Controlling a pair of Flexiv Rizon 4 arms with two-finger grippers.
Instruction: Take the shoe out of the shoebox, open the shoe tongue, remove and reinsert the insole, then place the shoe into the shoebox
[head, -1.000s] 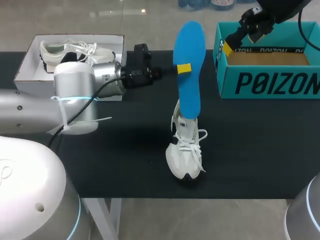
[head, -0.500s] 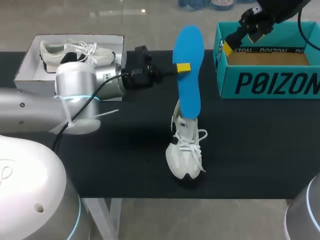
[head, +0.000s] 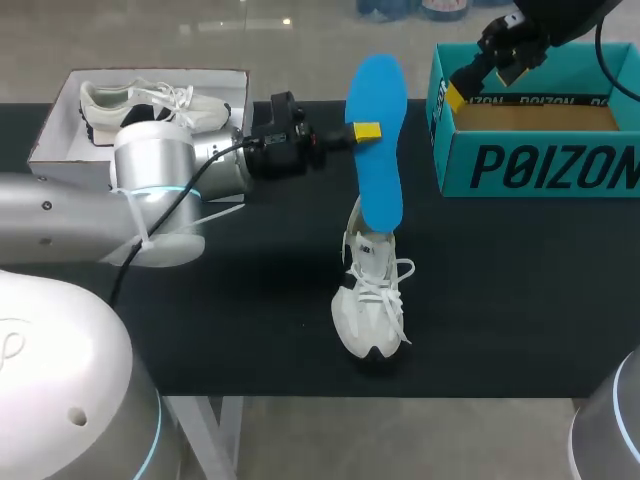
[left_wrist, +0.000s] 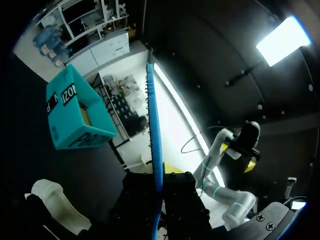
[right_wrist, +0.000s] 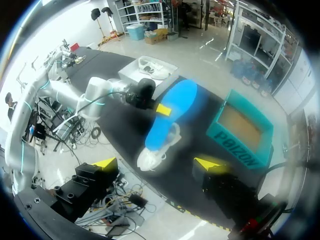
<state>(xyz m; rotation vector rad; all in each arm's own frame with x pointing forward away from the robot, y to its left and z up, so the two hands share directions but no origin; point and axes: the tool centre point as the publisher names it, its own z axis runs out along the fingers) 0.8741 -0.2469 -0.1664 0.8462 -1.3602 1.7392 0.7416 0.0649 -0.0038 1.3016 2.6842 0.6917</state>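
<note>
While pinching blue insole (head: 378, 160) at its edge in left hand (head: 366, 132), hold it upright, in line with shoe (head: 370, 300) opening, lower end above it | shoe mid-surface, near front edge | right hand (head: 457, 95) spread, empty, above teal shoebox (head: 530, 160), far right corner | black surface (head: 520, 290); white box (head: 60, 125) holding second shoe (head: 150, 102), far left corner

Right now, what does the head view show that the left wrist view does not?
Only the head view: the white box holding a second shoe, and the insole as a broad blue face, with the left gripper shut on it. Only the left wrist view: the insole edge-on, a thin blue line. Both: the insole, the teal box and the shoe.
</note>
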